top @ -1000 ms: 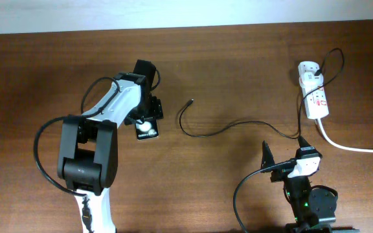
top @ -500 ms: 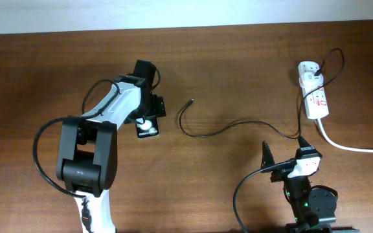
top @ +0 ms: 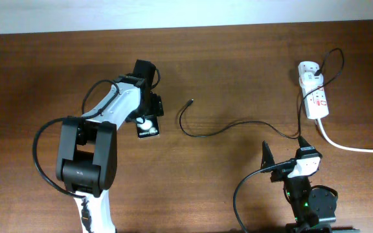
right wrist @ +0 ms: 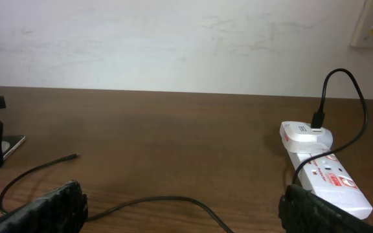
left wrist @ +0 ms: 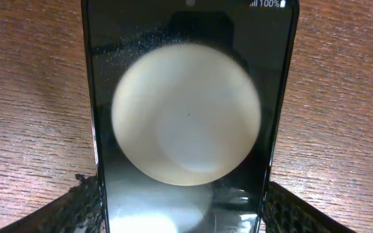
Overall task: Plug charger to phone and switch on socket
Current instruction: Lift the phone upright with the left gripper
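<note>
The phone (top: 149,126) lies flat on the table left of centre, black with a white round shape on its face (left wrist: 186,116). My left gripper (top: 149,118) straddles its middle, and both pads press the phone's long edges in the left wrist view (left wrist: 183,210). The charger cable (top: 225,131) snakes across the table; its loose connector tip (top: 192,101) lies right of the phone, apart from it. The cable's other end sits in a white adapter (top: 309,70) on the socket (top: 317,100) at the right. My right gripper (top: 283,150) stands wide open near the front edge, with the cable (right wrist: 167,199) lying on the table beyond it.
A thick white cord (top: 351,147) runs from the socket off the right edge. A pale wall (right wrist: 186,45) stands behind the table's far edge. Bare wood lies between the connector tip and the socket.
The left gripper and the phone have shifted slightly toward the back of the table. The right arm, the cable and the socket have not moved.
</note>
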You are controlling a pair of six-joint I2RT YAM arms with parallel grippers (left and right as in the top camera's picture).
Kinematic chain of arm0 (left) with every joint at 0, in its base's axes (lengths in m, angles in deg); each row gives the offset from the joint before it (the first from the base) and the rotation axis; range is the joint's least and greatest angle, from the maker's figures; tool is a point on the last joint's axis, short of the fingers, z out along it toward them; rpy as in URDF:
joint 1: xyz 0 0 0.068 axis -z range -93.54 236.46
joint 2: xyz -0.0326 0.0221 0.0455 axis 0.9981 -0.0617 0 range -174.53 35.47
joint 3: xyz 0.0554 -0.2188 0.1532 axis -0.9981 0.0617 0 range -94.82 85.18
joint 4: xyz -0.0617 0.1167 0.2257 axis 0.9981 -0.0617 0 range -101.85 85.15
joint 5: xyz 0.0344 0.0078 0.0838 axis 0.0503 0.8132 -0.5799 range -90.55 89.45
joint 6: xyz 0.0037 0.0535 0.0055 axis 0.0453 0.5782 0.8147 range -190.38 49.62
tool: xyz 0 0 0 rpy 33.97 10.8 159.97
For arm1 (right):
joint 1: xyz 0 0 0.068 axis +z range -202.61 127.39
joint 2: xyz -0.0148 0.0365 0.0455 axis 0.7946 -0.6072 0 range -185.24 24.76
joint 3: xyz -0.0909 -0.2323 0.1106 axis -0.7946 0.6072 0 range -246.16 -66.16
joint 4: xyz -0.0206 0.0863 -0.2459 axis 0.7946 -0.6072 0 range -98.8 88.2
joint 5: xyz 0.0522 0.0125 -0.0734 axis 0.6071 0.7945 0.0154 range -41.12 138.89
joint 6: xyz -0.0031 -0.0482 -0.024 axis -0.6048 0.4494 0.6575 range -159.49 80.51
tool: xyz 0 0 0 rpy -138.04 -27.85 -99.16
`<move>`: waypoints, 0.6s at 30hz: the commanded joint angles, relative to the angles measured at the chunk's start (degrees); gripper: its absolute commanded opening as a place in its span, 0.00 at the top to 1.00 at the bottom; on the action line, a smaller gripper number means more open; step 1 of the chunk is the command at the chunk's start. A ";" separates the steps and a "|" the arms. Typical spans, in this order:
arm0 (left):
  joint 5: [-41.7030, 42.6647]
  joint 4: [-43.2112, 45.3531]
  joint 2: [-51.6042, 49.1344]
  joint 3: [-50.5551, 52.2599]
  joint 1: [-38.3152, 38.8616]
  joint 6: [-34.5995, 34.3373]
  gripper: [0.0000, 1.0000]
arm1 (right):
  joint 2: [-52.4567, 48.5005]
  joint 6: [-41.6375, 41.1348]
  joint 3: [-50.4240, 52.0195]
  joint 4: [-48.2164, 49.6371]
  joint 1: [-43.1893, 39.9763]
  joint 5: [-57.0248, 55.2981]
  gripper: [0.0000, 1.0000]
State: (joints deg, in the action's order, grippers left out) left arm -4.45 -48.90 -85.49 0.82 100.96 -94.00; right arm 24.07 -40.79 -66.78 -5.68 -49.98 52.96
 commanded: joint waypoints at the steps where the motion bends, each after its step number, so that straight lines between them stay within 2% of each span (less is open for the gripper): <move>1: 1.07 0.07 -1.18 1.81 -0.24 -0.13 0.25 | 0.37 0.02 0.31 -0.35 0.39 -0.26 0.01; 7: 1.07 -0.87 -1.16 1.22 -0.37 -0.11 0.27 | 0.37 0.02 0.31 -0.35 0.39 -0.26 0.01; 18: 1.07 -10.38 -1.16 -12.94 -0.39 0.55 0.26 | 0.37 0.02 0.31 -0.35 0.39 -0.26 0.01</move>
State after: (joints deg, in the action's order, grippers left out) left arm -3.73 -58.50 -86.39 -8.70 100.92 -93.95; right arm 24.07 -40.74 -66.78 -5.68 -49.98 52.96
